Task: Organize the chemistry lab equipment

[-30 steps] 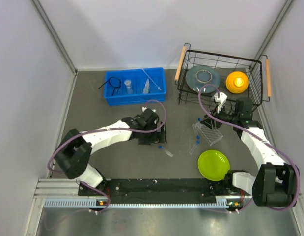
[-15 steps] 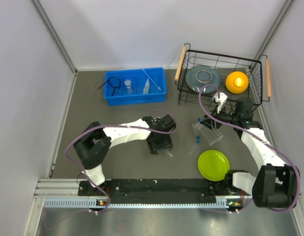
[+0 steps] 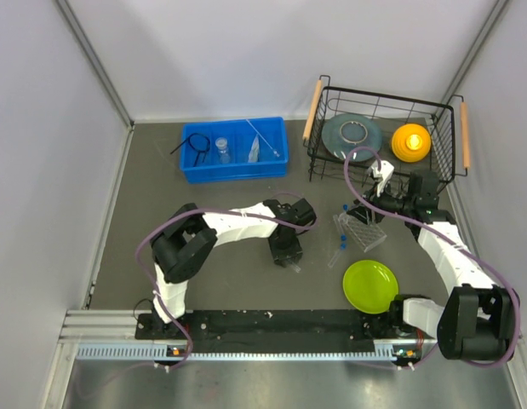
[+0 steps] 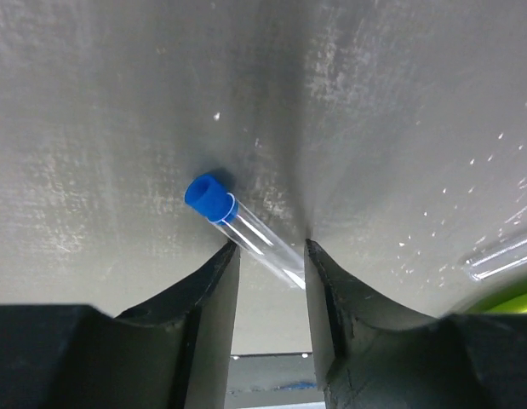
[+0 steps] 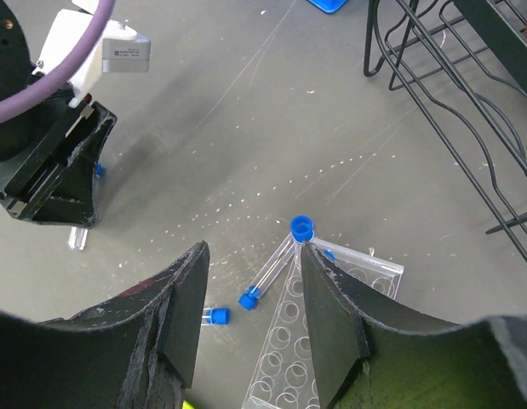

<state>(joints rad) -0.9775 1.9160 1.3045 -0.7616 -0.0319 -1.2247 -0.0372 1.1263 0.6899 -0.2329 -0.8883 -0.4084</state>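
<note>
A thin clear tube with a blue cap (image 4: 246,234) lies slantwise on the dark table. My left gripper (image 4: 267,251) is down over it with narrowed jaws: the tube crosses the gap at the tips, and a gap still shows between the fingers. In the top view the left gripper (image 3: 287,254) hides most of that tube. My right gripper (image 5: 250,251) hovers open above the clear perforated rack (image 5: 365,273), holding nothing. Beside the rack lie two tubes. The blue bin (image 3: 195,173) holds the black ring (image 3: 197,142), the small jar (image 3: 221,146) and the packet (image 3: 256,146).
A black wire basket (image 3: 316,158) at the back right holds a grey dish (image 3: 352,134) and an orange bowl (image 3: 410,142). A lime-green plate (image 3: 369,285) lies near the front right. Loose tubes (image 3: 338,249) rest left of the rack (image 3: 363,230).
The left arm swung right and down onto the loose tube, and its jaws narrowed from wide open. The right arm has stayed still.
</note>
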